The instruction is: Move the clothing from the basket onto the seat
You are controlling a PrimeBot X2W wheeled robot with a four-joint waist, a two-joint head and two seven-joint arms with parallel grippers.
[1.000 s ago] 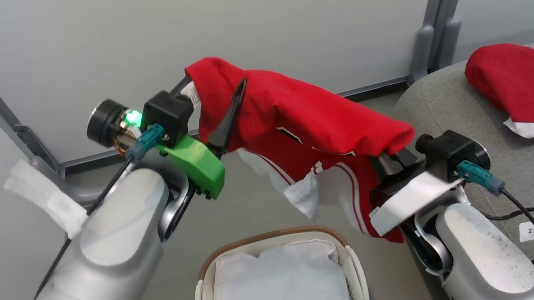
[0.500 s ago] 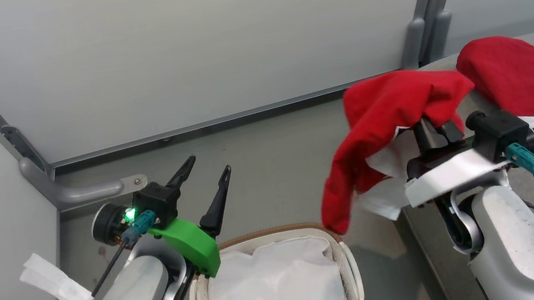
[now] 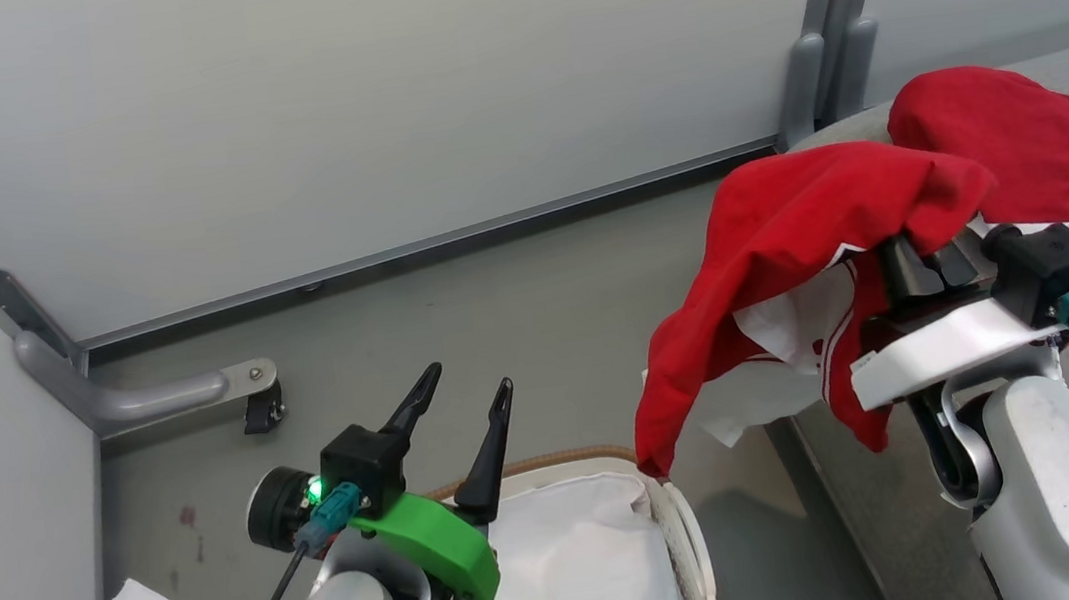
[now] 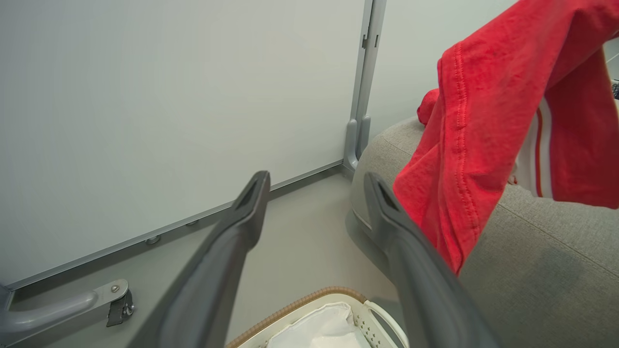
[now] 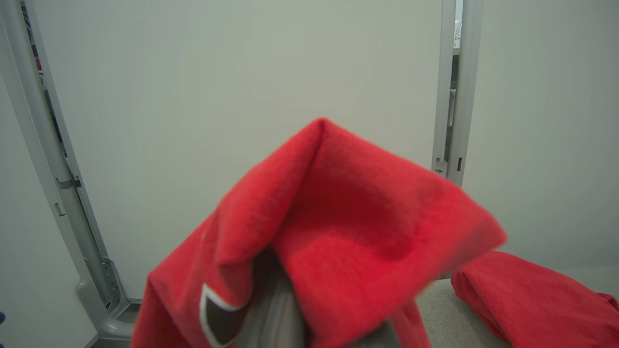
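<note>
Clothing: one red garment (image 3: pixel 1010 145) lies on the seat (image 4: pixel 532 270), a second red garment (image 3: pixel 789 241) hangs clamped in the closed right end effector (image 3: pixel 923 261) at the seat's edge, not yet set down; basket (image 3: pixel 682 535) holds its white liner (image 3: pixel 576 577), no red visible; left end effector (image 3: pixel 468 376) open, empty.

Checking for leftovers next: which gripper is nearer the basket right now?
Left. The left gripper hangs open over the left rim of the basket; the right gripper, shut on the red garment, is off to its right, at the edge of the seat.

right gripper (image 3: pixel 927 257) jaws hidden under clothing (image 3: pixel 786 211), basket (image 3: pixel 692 549) cut off at btm
</note>
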